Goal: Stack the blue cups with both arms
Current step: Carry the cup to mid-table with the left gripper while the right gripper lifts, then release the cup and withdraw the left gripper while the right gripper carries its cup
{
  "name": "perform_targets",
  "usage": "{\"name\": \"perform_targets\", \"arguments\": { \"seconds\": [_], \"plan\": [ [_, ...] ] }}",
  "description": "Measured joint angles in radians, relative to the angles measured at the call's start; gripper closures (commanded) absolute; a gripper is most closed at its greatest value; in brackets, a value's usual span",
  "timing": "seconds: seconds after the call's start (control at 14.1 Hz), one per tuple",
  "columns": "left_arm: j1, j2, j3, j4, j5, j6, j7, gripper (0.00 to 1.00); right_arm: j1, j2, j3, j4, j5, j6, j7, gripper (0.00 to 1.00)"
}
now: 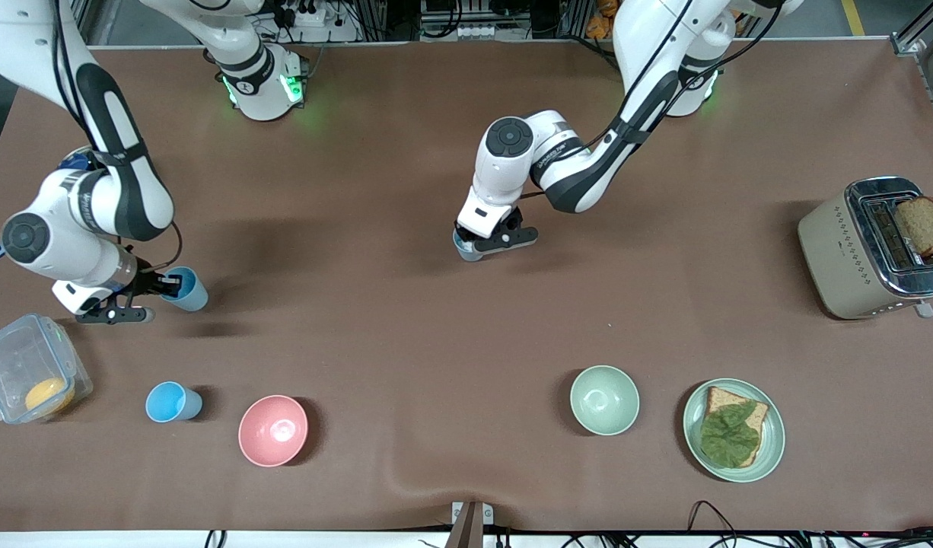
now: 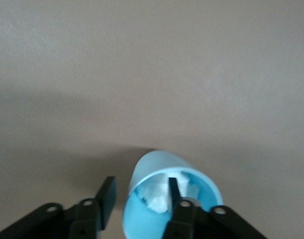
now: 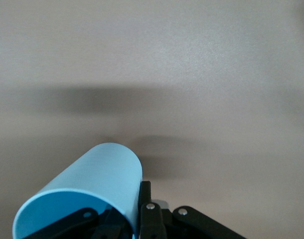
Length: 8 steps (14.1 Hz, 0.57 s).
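Note:
My right gripper (image 1: 162, 288) is shut on the rim of a blue cup (image 1: 186, 289) and holds it tilted above the table at the right arm's end. In the right wrist view, one finger (image 3: 144, 199) presses the outside of this cup (image 3: 92, 184) and the other is inside. My left gripper (image 1: 474, 242) is low over mid-table, astride the rim of a grey-blue cup (image 1: 466, 250). In the left wrist view, one finger (image 2: 174, 191) is inside that cup (image 2: 162, 169) and the other (image 2: 107, 196) stands off its wall, open. Another sky-blue cup (image 1: 173, 402) stands beside the pink bowl.
A clear box (image 1: 29, 377) with an orange piece, a pink bowl (image 1: 272, 430), a pale green bowl (image 1: 604, 399) and a plate (image 1: 771, 449) with bread and a leaf lie nearest the front camera. A toaster (image 1: 839, 259) holding bread stands at the left arm's end.

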Motion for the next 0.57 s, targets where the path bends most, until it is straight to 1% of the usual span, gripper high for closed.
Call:
{"name": "perform_targets", "arguments": {
  "seconds": [0.14, 0.36, 0.5, 0.57],
  "plan": [
    [0.019, -0.041, 0.002, 0.029, 0.0, -0.055, -0.01, 0.0, 0.003, -0.018, 0.004, 0.049, 0.0, -0.086, 0.0, 1.0],
    [0.075, -0.182, 0.005, 0.056, 0.002, -0.197, -0.009, 0.0, 0.005, -0.022, 0.019, 0.112, 0.001, -0.179, 0.018, 1.0],
    [0.142, -0.275, 0.007, 0.079, 0.009, -0.318, 0.044, 0.0, 0.009, -0.023, 0.052, 0.134, 0.002, -0.219, 0.079, 1.0],
    [0.18, -0.306, 0.008, 0.097, 0.009, -0.388, 0.117, 0.0, 0.012, -0.023, 0.075, 0.14, 0.002, -0.224, 0.125, 1.0]
  ]
}}
